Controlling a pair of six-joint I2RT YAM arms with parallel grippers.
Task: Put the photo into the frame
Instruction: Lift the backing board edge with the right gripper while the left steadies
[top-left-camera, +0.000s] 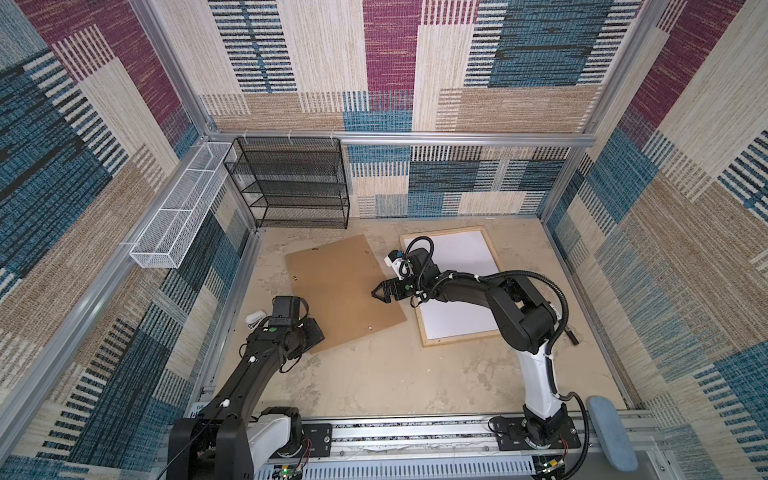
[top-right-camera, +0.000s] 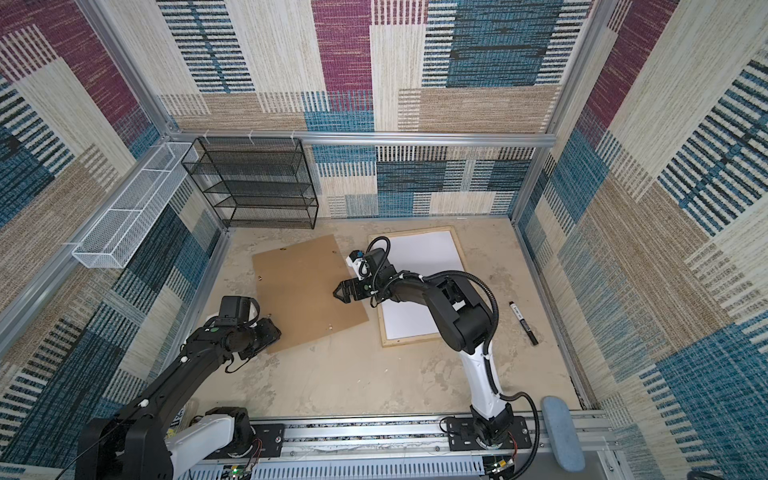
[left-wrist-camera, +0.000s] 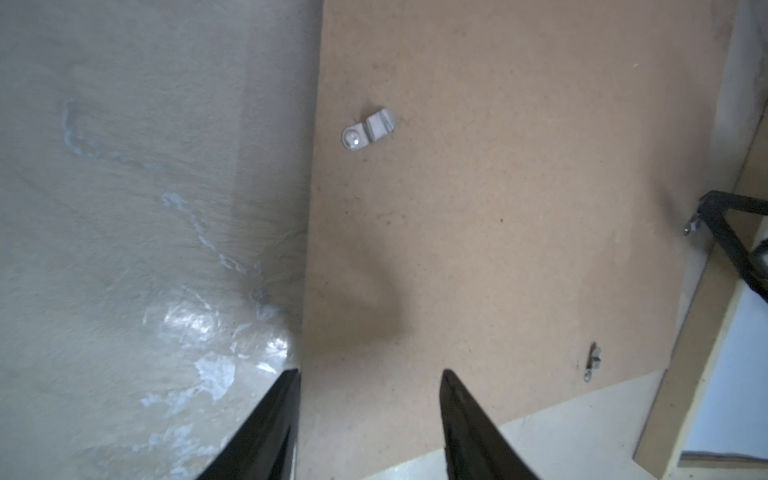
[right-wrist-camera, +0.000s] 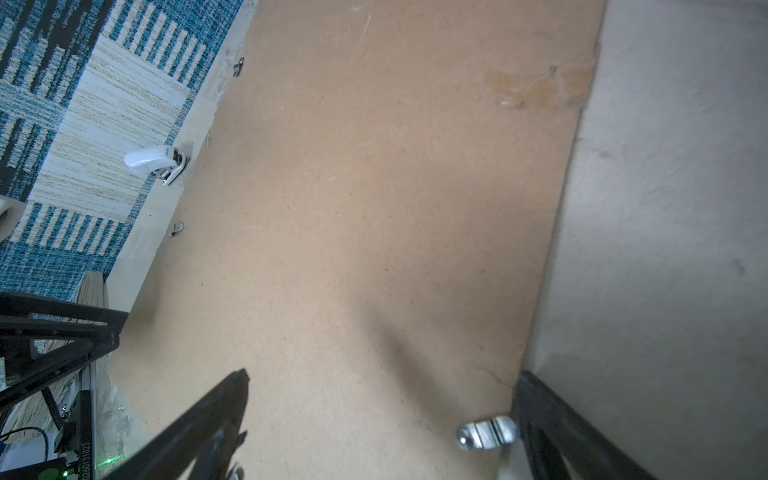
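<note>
Right pincer (top-left-camera: 377, 293), jaws wide, hovers over the board's (top-left-camera: 340, 286) edge, the frame (top-left-camera: 421, 328) holding a white sheet (top-left-camera: 465, 257) lying just behind it, long axis front to back; left pincer (left-wrist-camera: 370, 376), half-open, straddles the board's corner.

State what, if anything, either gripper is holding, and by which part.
Nothing is held. The left gripper and the right gripper both stand open above the brown backing board, which lies flat, with nothing clamped between their fingers.
</note>
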